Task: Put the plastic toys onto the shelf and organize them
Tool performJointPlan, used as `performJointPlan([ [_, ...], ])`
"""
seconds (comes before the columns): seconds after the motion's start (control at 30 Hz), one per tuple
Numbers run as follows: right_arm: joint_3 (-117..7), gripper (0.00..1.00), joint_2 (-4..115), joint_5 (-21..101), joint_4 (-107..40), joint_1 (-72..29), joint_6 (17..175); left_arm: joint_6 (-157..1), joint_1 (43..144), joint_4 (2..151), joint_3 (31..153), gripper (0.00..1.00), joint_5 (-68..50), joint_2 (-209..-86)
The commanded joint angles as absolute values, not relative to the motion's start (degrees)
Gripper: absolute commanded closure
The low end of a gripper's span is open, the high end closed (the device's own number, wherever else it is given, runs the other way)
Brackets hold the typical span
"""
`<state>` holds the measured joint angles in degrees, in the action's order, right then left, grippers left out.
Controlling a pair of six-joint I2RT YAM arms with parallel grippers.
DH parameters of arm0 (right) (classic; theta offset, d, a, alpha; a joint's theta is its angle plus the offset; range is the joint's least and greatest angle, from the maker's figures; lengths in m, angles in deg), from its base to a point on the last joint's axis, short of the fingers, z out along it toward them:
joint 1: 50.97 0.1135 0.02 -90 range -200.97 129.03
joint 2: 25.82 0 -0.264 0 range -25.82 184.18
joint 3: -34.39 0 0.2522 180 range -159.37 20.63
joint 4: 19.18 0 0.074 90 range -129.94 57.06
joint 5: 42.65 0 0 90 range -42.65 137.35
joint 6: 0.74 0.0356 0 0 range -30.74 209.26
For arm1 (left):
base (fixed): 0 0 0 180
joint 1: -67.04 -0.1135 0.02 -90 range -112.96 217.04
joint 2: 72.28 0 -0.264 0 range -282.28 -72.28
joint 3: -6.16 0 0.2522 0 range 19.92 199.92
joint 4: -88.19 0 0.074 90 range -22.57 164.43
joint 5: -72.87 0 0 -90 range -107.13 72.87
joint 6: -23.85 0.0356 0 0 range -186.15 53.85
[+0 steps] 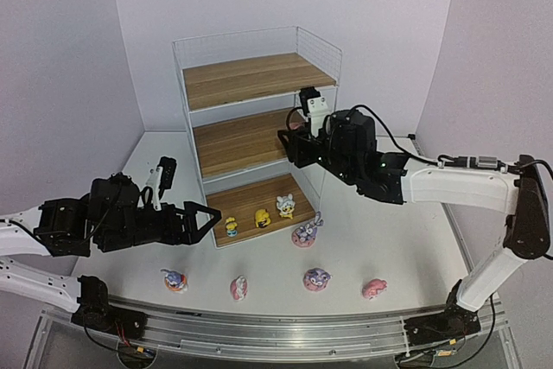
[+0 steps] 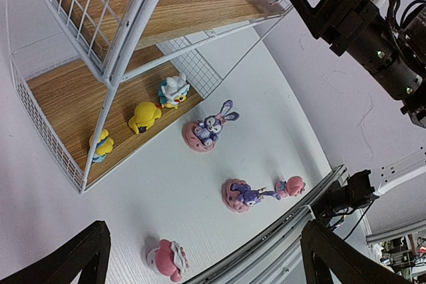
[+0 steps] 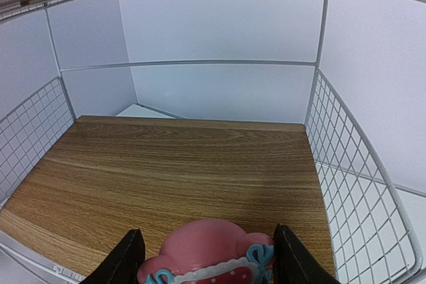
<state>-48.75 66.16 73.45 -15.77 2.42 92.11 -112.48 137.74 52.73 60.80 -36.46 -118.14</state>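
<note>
Right hand (image 3: 206, 232) is up at the shelf (image 1: 183, 101), reaching in from its right side over the middle board (image 3: 173, 171). It is pinching a pink hatted figure (image 3: 200, 252) between both fingers, right at that board's front edge. I only see the figure's pink dome and blue-trimmed rim, so I cannot tell which way it faces.

Left hand (image 1: 210, 224) hangs by the shelf's lower left front corner, spread wide and holding nothing.

The shelf stands upright, long axis vertical, with three boards.

Counting toys now. Three small yellow-and-white toys (image 1: 263, 218) stand on the bottom board (image 1: 251, 196), lined up along its front edge.

Three purple ones are on the counter (image 1: 380, 231). The first bunny (image 1: 307, 231) sits just beside the shelf's front right corner, ears tilted away from the shelf. The second bunny (image 1: 316, 279) and third bunny (image 1: 174, 280) sit farther out in front of the shelf.

In that same front row are two more pink ones, a pink-and-white figure (image 1: 238, 287) and another pink figure (image 1: 374, 288). With the held one, that makes three pink, nine toys in all.
</note>
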Motion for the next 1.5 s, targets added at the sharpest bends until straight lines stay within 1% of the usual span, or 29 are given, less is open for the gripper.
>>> performJointPlan([
  [0.0, -48.76, 0.72, 67.06, 75.37, -10.94, 2.14, 91.54, -111.62, 137.66, 55.20, 61.31, 0.00, -37.26, -118.30],
  [0.17, -48.01, 0.71, 67.39, 76.06, -9.46, 2.14, 91.33, -111.73, 137.68, 55.28, 61.11, 0.00, -37.26, -118.19],
  [0.43, -47.84, 0.65, 68.57, 77.11, -8.07, 2.16, 90.81, -111.85, 137.65, 55.29, 61.12, 0.00, -37.26, -117.83],
  [0.57, -47.79, 0.60, 68.85, 77.68, -7.96, 2.20, 90.75, -111.84, 137.65, 55.31, 61.14, 0.00, -37.26, -117.94],
  [0.7, -47.56, 0.57, 69.02, 77.83, -8.00, 2.12, 90.77, -111.63, 137.63, 55.38, 61.28, 0.00, -37.26, -118.05],
  [0.87, -47.17, 0.56, 69.11, 77.98, -7.94, 2.16, 91.13, -111.59, 137.63, 55.23, 61.36, 0.00, -37.35, -117.94],
  [0.93, -47.13, 0.52, 69.17, 78.02, -7.95, 2.16, 91.28, -111.59, 137.69, 55.09, 61.38, 0.00, -37.38, -117.79],
  [1.17, -46.80, 0.47, 69.28, 78.36, -7.97, 2.20, 91.87, -111.73, 137.67, 54.83, 61.21, 0.00, -37.44, -117.04],
  [1.27, -46.72, 0.43, 69.46, 78.54, -7.94, 2.14, 91.98, -111.80, 137.64, 54.68, 61.14, 0.00, -37.40, -117.07],
  [1.33, -46.58, 0.42, 69.46, 78.71, -7.98, 2.20, 92.07, -111.91, 137.68, 54.57, 61.15, 0.00, -37.44, -116.91],
  [1.4, -46.47, 0.38, 69.46, 78.94, -7.96, 2.21, 92.22, -111.94, 137.69, 54.57, 61.11, 0.00, -37.51, -116.80],
  [1.47, -46.40, 0.32, 69.46, 79.25, -7.98, 2.17, 92.43, -111.96, 137.68, 54.52, 61.19, 0.00, -37.52, -116.67],
])
